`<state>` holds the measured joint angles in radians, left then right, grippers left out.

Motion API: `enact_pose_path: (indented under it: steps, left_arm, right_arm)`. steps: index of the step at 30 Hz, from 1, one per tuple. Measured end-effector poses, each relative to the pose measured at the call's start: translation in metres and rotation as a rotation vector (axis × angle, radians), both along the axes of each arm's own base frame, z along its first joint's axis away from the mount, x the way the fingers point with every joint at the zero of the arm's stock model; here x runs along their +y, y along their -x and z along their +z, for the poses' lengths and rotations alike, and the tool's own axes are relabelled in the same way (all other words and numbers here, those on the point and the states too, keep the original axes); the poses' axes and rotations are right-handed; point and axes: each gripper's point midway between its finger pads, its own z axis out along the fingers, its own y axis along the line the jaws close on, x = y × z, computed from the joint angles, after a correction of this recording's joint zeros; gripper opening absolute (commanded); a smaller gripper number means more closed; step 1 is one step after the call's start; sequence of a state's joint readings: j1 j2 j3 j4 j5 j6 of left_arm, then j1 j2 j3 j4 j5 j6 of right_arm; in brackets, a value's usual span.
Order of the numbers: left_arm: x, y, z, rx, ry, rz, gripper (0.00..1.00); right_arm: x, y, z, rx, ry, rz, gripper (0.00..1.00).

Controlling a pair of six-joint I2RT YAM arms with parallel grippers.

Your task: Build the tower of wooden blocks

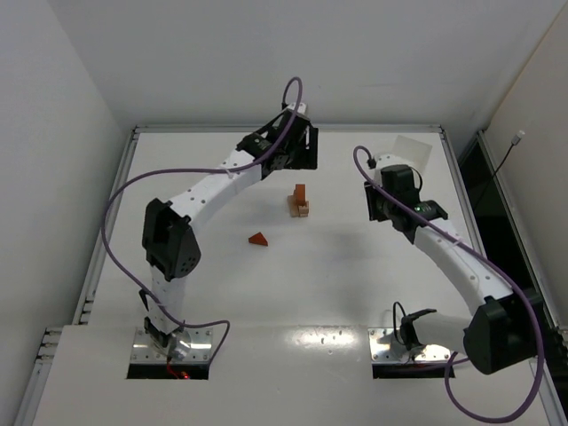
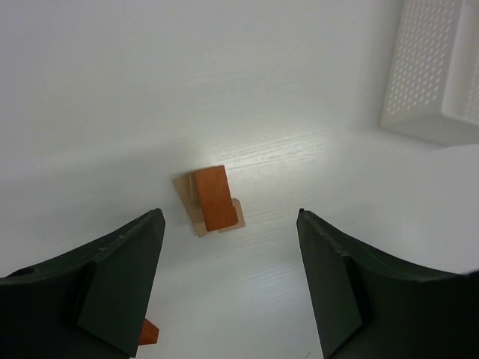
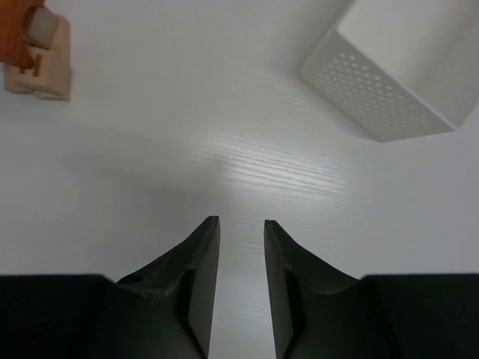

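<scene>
One orange wedge [image 1: 258, 239] lies apart from one block tower [image 1: 300, 202].

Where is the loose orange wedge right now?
In the top view the orange wedge lies alone on the table, apart from the block stack: closer to the near edge and to its left.

Tan-and-orange wood block tower [image 2: 212, 200], orange wedge [image 1: 258, 239], white dot-perforated tray [image 3: 374, 82], white woodgrain table [image 3: 247, 172]

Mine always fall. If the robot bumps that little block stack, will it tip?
Probably: the block stack looks narrow, its orange block only resting on pale blocks, so a nudge likely topples it. Pieces seem stiff, light wood; they'd scatter.
</scene>
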<state>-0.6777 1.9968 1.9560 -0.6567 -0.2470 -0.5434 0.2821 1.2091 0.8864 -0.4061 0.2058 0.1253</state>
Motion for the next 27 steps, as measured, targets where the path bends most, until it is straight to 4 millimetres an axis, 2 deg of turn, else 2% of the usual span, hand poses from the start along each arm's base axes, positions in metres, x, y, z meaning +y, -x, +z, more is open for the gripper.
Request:
enact_pose_path:
  steps: [2,5,8,11,15,18,21,22,23,24,27]
  left_arm:
    - [0.01,-0.006,0.018,-0.04,0.022,0.032,0.69]
    - [0.034,-0.02,0.024,-0.055,0.026,0.1,0.69]
    - [0.07,-0.037,0.014,-0.042,0.0,0.185,0.69]
    - [0.108,-0.047,-0.005,-0.01,-0.039,0.264,0.7]
    - [0.153,-0.054,-0.024,0.03,-0.074,0.351,0.7]
    - [0.181,-0.052,-0.029,0.05,-0.088,0.396,0.7]
    - [0.208,-0.046,-0.03,0.058,-0.092,0.439,0.7]
    - [0.22,-0.041,-0.031,0.067,-0.095,0.458,0.7]
    - [0.226,-0.039,-0.031,0.07,-0.097,0.47,0.7]
    - [0.237,-0.035,-0.032,0.075,-0.096,0.489,0.7]
    - [0.263,-0.02,-0.037,0.096,-0.104,0.534,0.7]
  right_arm:
    - [0.009,0.002,-0.008,0.027,-0.039,0.017,0.21]
    - [0.02,0.005,-0.025,0.092,-0.102,0.019,0.21]
    - [0.031,0.006,-0.044,0.162,-0.16,0.002,0.21]
    - [0.045,0.0,-0.061,0.231,-0.229,-0.024,0.19]
    - [0.067,-0.023,-0.069,0.275,-0.302,-0.041,0.16]
    - [0.088,-0.04,-0.065,0.277,-0.33,0.009,0.16]
    - [0.123,-0.052,-0.042,0.226,-0.302,0.163,0.22]
    - [0.141,-0.052,-0.03,0.195,-0.281,0.258,0.25]
    - [0.15,-0.051,-0.024,0.18,-0.281,0.287,0.25]
    - [0.168,-0.047,-0.015,0.15,-0.26,0.378,0.27]
    - [0.202,-0.029,0.001,0.103,-0.216,0.593,0.33]
